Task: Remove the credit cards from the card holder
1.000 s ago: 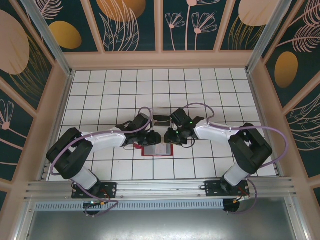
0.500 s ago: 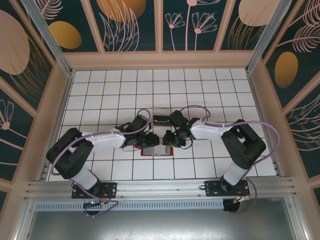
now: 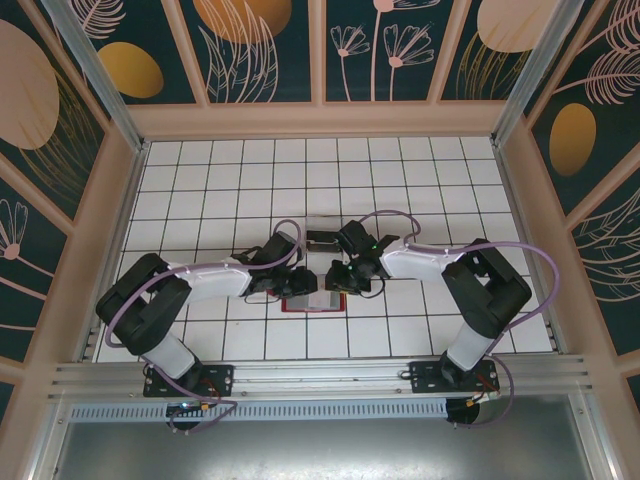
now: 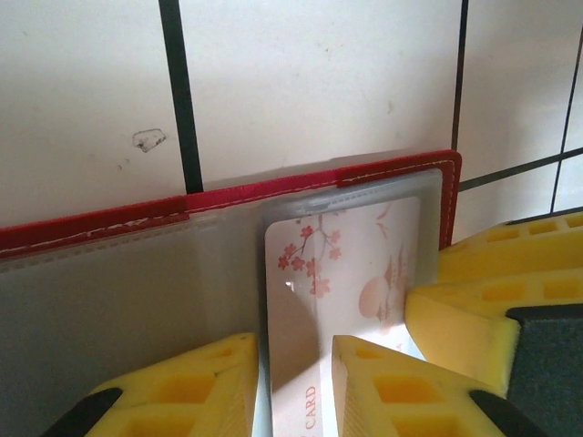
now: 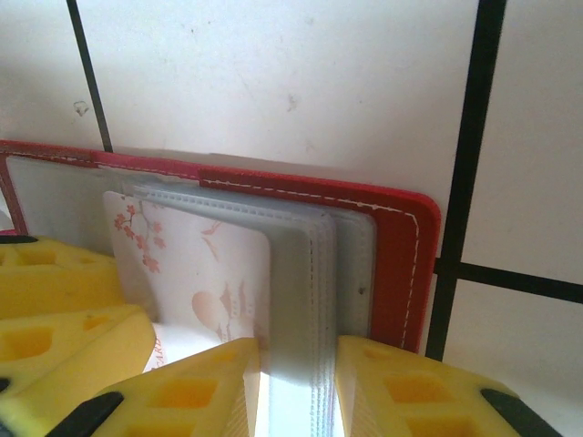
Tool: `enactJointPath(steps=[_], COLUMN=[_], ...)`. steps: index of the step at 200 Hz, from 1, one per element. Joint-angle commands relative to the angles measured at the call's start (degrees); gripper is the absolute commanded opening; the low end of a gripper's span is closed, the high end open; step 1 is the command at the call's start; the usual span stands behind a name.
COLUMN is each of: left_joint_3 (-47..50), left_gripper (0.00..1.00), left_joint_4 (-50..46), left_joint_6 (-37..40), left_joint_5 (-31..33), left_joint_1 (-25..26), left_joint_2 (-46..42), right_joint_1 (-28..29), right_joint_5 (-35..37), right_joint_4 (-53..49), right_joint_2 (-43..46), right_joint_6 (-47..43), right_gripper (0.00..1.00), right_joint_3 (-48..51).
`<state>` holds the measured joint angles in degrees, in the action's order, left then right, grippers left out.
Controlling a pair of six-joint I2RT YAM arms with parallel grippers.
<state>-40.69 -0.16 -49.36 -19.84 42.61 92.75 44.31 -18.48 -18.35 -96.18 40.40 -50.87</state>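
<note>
Yellow foam fingers (image 4: 196, 387) of L claw (image 4: 293, 344) are seen a little apart, set down over the open red card holder (image 4: 273, 187). A white blossom-print credit card (image 4: 351, 255) is seen in the gap; whether it's gripped can't be told. Holder is laid flat on the tiled bench (image 3: 250, 180), toward the near side, btwn both arms. R claw (image 5: 299, 350) is placed at holder's right end, jaws narrowly apart w/ clear sleeves (image 5: 305, 273) between; clamped or not can't be told.
</note>
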Motion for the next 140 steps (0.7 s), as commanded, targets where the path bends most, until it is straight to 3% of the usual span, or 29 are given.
enactJointPath(steps=[1,89,140], left_joint_3=[1.3,4.6,5.4], left_gripper=[0.28,0.12,0.09], left_joint_4=[2.4,7.1,7.1], left_joint_6=[-0.2,-1.8,-1.6], left_joint_5=[-2.0,-4.6,-4.5], left_joint_1=[-0.5,-1.5,-1.7], left_joint_2=[1.2,0.3,-2.2], right_joint_1=[0.6,0.7,0.7], right_joint_5=[1.6,1.7,1.8], right_joint_4=[-1.7,-1.7,-1.6], right_joint_2=[-2.1,-1.9,-1.7], right_joint_6=[-1.0,-1.0,-0.8], right_gripper=[0.3,0.29,0.29], right_joint_3=[-0.5,-0.3,-0.2])
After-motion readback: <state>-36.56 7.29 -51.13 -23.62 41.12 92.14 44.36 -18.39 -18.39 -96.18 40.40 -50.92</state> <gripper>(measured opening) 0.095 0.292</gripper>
